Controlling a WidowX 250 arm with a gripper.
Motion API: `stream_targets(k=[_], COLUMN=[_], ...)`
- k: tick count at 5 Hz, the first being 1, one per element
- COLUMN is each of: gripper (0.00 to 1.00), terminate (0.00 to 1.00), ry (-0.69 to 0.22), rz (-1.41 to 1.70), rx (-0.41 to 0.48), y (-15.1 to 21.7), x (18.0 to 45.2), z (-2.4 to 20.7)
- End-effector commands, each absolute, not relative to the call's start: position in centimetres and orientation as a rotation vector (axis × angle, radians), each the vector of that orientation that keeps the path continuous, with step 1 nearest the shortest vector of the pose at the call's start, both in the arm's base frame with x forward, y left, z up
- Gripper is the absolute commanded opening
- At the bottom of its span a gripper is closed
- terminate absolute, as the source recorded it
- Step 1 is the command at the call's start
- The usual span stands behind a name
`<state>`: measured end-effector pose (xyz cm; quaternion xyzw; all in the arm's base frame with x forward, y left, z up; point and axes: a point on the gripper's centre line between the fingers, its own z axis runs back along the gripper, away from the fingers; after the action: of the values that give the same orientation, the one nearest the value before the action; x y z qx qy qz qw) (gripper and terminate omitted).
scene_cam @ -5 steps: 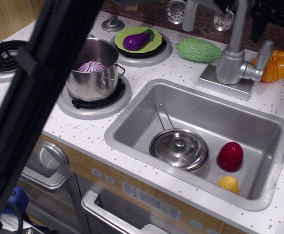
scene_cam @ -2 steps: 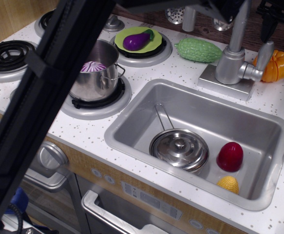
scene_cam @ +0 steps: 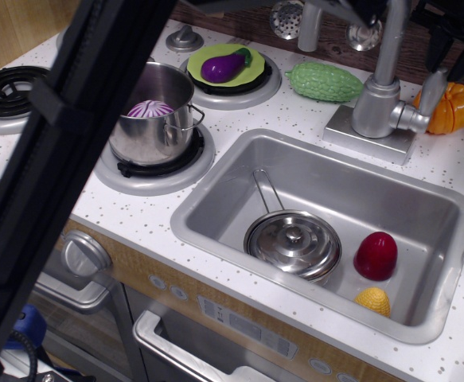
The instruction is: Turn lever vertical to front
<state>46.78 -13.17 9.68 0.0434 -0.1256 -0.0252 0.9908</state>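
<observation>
The grey faucet (scene_cam: 377, 103) stands behind the sink at the back right. Its lever (scene_cam: 429, 91) is a short silver rod jutting from the right side of the cone-shaped body and tilting up and to the right. My gripper (scene_cam: 454, 49) is dark and partly cut off at the top right corner, just above the lever's tip. Its jaws look spread, with one finger (scene_cam: 436, 48) close over the tip. It holds nothing.
My black arm (scene_cam: 64, 151) crosses the left foreground. An orange pumpkin toy (scene_cam: 454, 107) sits right behind the lever and a green gourd (scene_cam: 324, 81) left of the faucet. The sink (scene_cam: 216, 207) holds a lidded pan, a red toy and a yellow toy. A pot (scene_cam: 156, 111) stands on the burner.
The gripper has shifted slightly at the top right and now hangs closer over the lever's tip. The lever has not visibly moved.
</observation>
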Motion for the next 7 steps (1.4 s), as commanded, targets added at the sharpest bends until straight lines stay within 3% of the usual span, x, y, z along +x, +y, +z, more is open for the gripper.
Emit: stream_targets(k=[1,3,7], gripper=[0.0,0.0,0.0], terminate=[0.0,0.0,0.0], ry=[-0.262,-0.251,-0.202], rz=[0.096,0.205,0.268], rx=[0.082,-0.016,-0.114], y=[-12.2,-13.0,-13.7], x=[46.1,44.0,42.1], z=[10.3,7.7,5.3])
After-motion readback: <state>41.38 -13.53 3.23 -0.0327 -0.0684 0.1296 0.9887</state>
